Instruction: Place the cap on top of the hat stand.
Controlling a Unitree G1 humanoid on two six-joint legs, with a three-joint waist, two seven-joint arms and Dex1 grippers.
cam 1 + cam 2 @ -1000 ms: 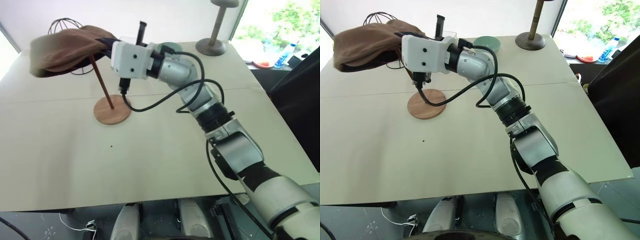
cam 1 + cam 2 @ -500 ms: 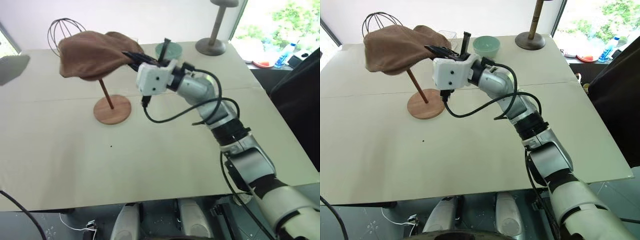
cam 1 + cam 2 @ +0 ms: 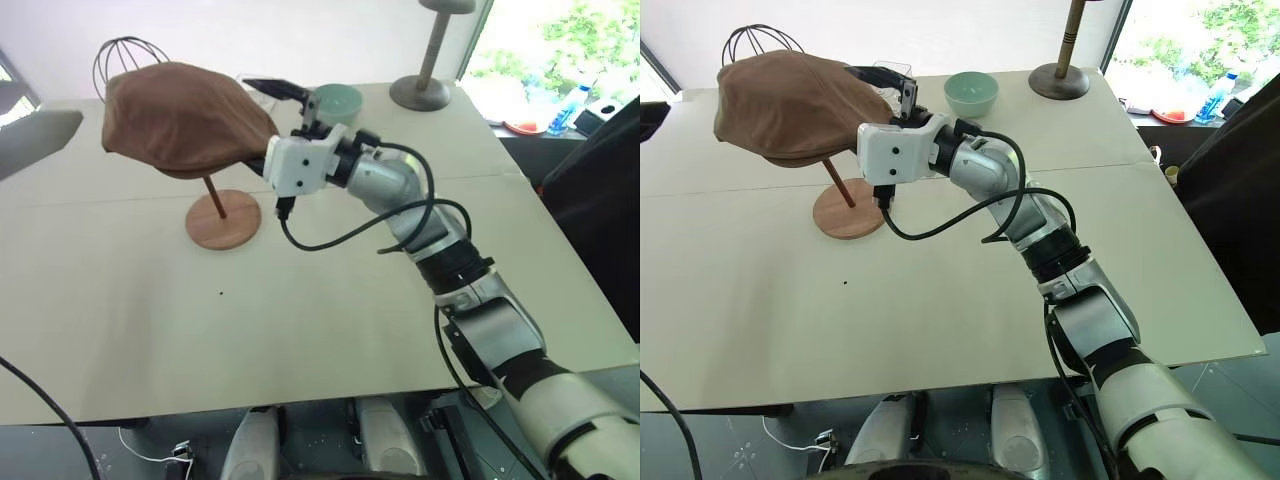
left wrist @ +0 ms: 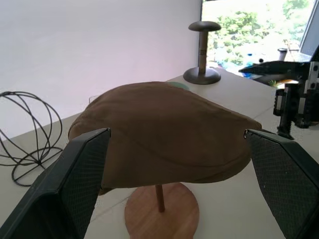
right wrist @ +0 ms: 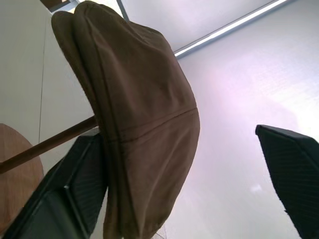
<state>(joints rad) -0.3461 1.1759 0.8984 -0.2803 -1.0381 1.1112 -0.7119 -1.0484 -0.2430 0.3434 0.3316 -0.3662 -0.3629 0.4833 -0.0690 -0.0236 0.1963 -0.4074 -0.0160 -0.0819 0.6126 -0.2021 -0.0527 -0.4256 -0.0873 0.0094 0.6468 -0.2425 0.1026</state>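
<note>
On the hat stand, the cap.

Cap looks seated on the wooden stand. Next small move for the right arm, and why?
Probably draw the right gripper straight back, away from the cap. Its fingers stand open beside the cap's edge, and the cap sits draped over the hat stand, its rod and base showing beneath. A level retreat should avoid snagging the fabric.

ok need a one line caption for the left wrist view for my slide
Brown flat cap resting on the wooden hat stand, framed by the open left gripper, with the right gripper open beside it.
</note>
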